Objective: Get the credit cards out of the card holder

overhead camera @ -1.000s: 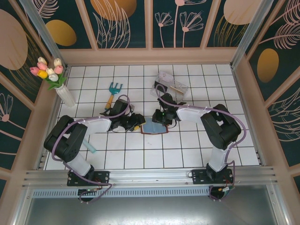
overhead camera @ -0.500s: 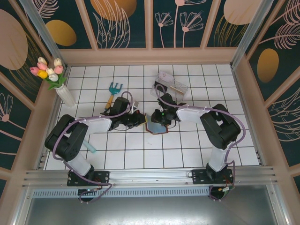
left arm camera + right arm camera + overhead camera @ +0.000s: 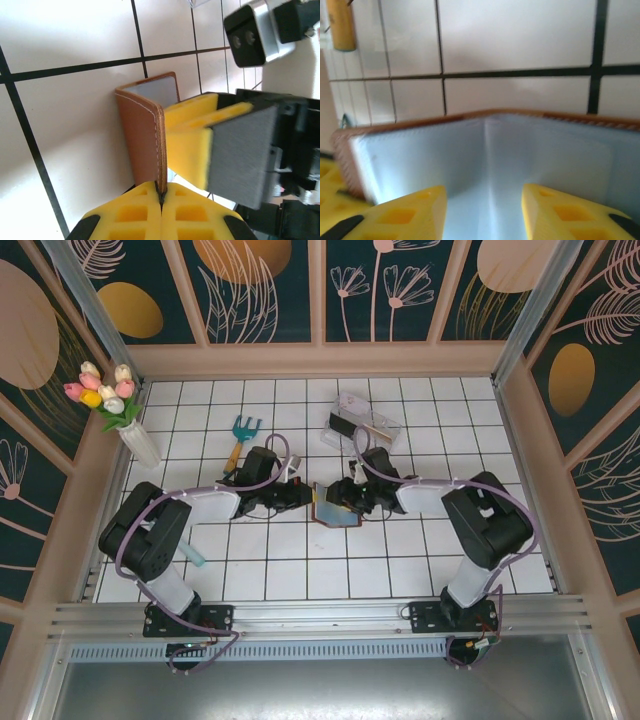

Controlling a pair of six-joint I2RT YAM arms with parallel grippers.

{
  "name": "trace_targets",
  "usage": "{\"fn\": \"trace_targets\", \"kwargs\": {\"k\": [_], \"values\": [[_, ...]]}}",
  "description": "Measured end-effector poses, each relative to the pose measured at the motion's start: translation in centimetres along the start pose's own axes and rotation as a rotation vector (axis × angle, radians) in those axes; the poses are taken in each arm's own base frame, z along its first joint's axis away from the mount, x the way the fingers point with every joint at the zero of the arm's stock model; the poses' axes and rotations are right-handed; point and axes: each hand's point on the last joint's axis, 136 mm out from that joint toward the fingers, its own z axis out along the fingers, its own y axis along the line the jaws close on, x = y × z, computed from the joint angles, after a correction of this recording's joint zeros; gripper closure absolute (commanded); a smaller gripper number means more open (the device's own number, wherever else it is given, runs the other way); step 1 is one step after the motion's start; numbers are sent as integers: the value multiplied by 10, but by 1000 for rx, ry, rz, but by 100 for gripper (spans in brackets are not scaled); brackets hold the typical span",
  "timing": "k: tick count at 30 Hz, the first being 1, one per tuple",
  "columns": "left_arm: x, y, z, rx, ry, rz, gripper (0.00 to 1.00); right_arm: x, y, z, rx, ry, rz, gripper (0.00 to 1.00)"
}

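Note:
The card holder (image 3: 335,506), a reddish-brown leather wallet, stands half open on the white tiles between my two grippers. My left gripper (image 3: 161,192) is shut on the edge of its brown flap (image 3: 142,132), which stands upright. My right gripper (image 3: 484,210) is open, its yellow fingers (image 3: 407,215) spread in front of the blue-grey inner pockets (image 3: 485,155), near the fold. In the top view the left gripper (image 3: 305,497) is at the wallet's left edge and the right gripper (image 3: 353,498) just to its right. The credit cards are hidden.
A teal-headed garden fork (image 3: 240,435) lies behind the left arm. A clear plastic box (image 3: 362,422) sits behind the right gripper. A white vase of tulips (image 3: 135,435) stands at the far left. Wooden walls enclose the tiled floor.
The wallet lay flat and open a second ago. My left gripper has shut on its left flap and raised it upright. My right gripper's fingers have spread wider and its arm shifted right.

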Motion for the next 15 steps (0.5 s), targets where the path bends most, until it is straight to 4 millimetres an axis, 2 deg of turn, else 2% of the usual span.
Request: {"fn": "trace_targets", "kwargs": {"k": [2,7,15], "values": [[-1,-1,0,0,0,21,100,3,8,-3,-35,16,-28,46],[-3,-3,0,3,-2,46,100,8,19,-6,-80,42,-96,44],[-1,-1,2,5,8,44,100,25,21,0,-59,79,-213,40]]}}
